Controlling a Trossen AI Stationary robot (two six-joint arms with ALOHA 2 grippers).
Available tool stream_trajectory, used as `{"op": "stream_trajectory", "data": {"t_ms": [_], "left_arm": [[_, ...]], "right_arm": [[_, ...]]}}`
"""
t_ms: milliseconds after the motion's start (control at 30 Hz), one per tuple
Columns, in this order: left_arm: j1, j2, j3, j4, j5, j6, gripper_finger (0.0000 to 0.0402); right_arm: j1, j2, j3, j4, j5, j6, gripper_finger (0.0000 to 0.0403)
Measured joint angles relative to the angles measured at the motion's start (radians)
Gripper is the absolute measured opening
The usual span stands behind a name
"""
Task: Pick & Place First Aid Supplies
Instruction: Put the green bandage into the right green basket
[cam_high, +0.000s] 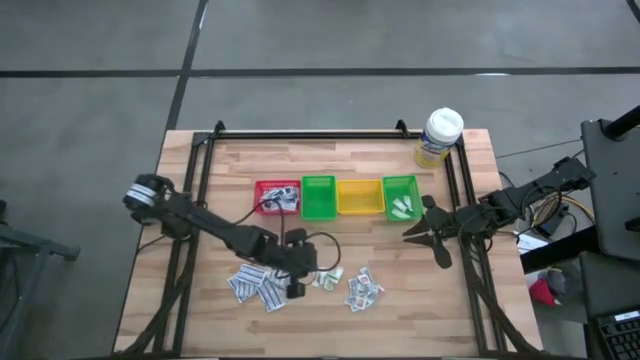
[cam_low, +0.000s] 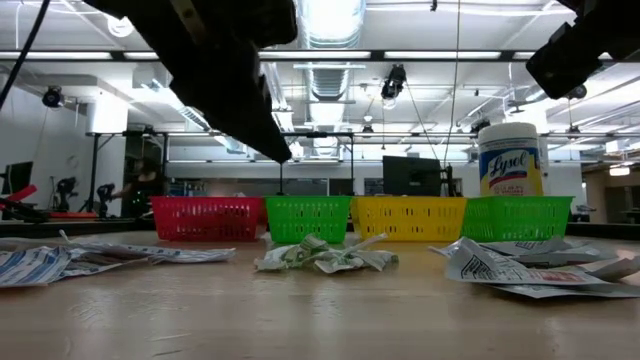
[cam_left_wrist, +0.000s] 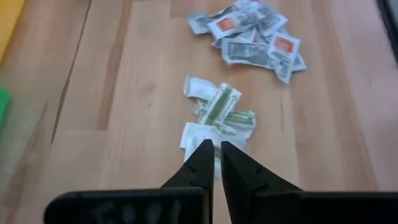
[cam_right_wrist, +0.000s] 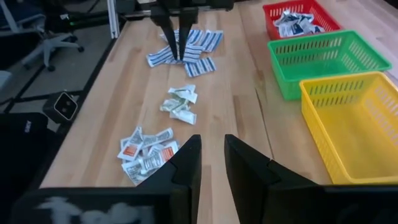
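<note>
Four bins are lined up across the middle of the table (cam_high: 330, 160): a red bin (cam_high: 277, 197) with packets inside, a green bin (cam_high: 318, 197), a yellow bin (cam_high: 359, 196), and a second green bin (cam_high: 400, 197) in which a few white packets are seen. A bottle (cam_high: 439, 136) is stood near the far right corner. The remaining packets are spread toward the near edge in three heaps: blue-printed packets (cam_high: 256, 285) to the left, green-printed packets (cam_high: 328, 277) in the middle, and red-marked packets (cam_high: 364, 289) to the right. The left gripper (cam_high: 297, 285) is held low between the blue and green heaps, its fingers pressed almost together with only a thin slit between them; nothing is seen pinched. The right gripper (cam_high: 428, 238) is held near the right edge, just in front of the second green bin, with its fingers a little apart and nothing between them.
</note>
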Motion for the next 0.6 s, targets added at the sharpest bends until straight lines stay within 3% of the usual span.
{"op": "stream_trajectory", "data": {"t_ms": [200,600], "left_arm": [[0.013,0.041,0.043,-0.044,0.001,-0.097,0.0045],[0.017,0.085,0.079,-0.046,0.052,-0.281,0.0174]], "right_arm": [[0.0,0.004,0.0,-0.002,0.0,-0.003,0.0076],[0.0,-0.004,0.002,0.018,-0.002,-0.125,0.0086]]}}
